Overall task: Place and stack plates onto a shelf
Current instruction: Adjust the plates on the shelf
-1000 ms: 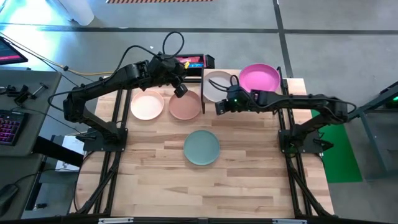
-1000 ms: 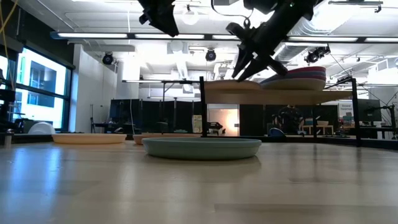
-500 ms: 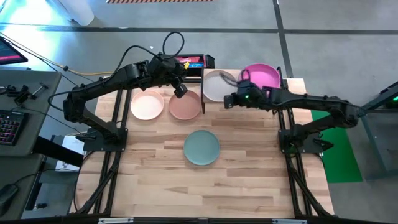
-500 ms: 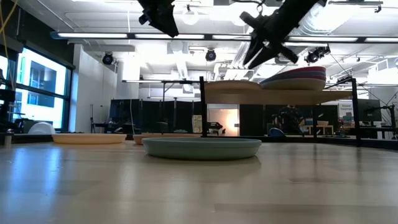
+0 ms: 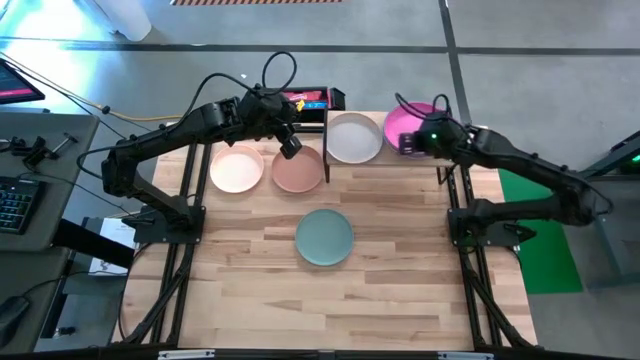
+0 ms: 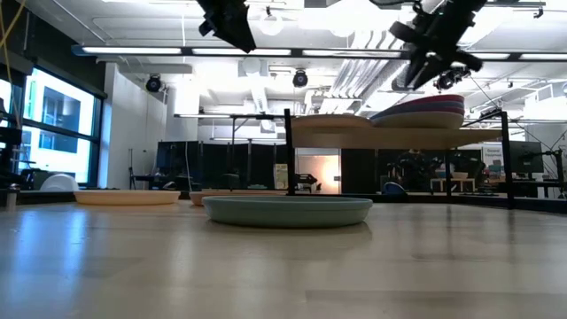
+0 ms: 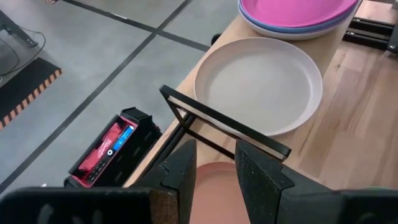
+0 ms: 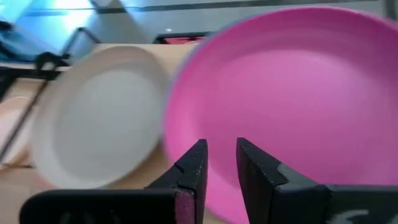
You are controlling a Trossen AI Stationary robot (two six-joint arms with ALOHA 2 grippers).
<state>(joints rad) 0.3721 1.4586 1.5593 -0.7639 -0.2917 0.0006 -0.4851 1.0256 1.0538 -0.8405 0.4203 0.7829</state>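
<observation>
- Plates: magenta round matte plate (image 5: 408, 127) tops a stack on the small light-wood shelf (image 5: 470, 135), cream plate (image 5: 354, 137) beside it there.
- Pale pink plate (image 5: 237, 168), terracotta plate (image 5: 297, 169) and teal-green plate (image 5: 324, 237) sit on the wooden bench (image 5: 400, 270).
- Right hand (image 5: 408, 143) hovers over the magenta plate, fingers narrow, holding nothing.
- Left hand (image 5: 291, 146) waits above the terracotta plate, fingers narrowly apart, empty.
- Step, likely: between placements; next move calls for fetching a bench plate.

A: What's sitting on the counter (image 5: 400, 260)?
B: Three plates lying flat: pale pink plate (image 5: 237, 168), terracotta plate (image 5: 298, 170) just beside it, teal-green plate (image 5: 324, 237) alone nearer the middle.
A: And the shelf (image 5: 366, 161)?
B: It's standing at the counter's far edge, carrying a cream plate (image 5: 354, 137) and a stack topped by the magenta plate (image 5: 403, 123), side by side.
</observation>
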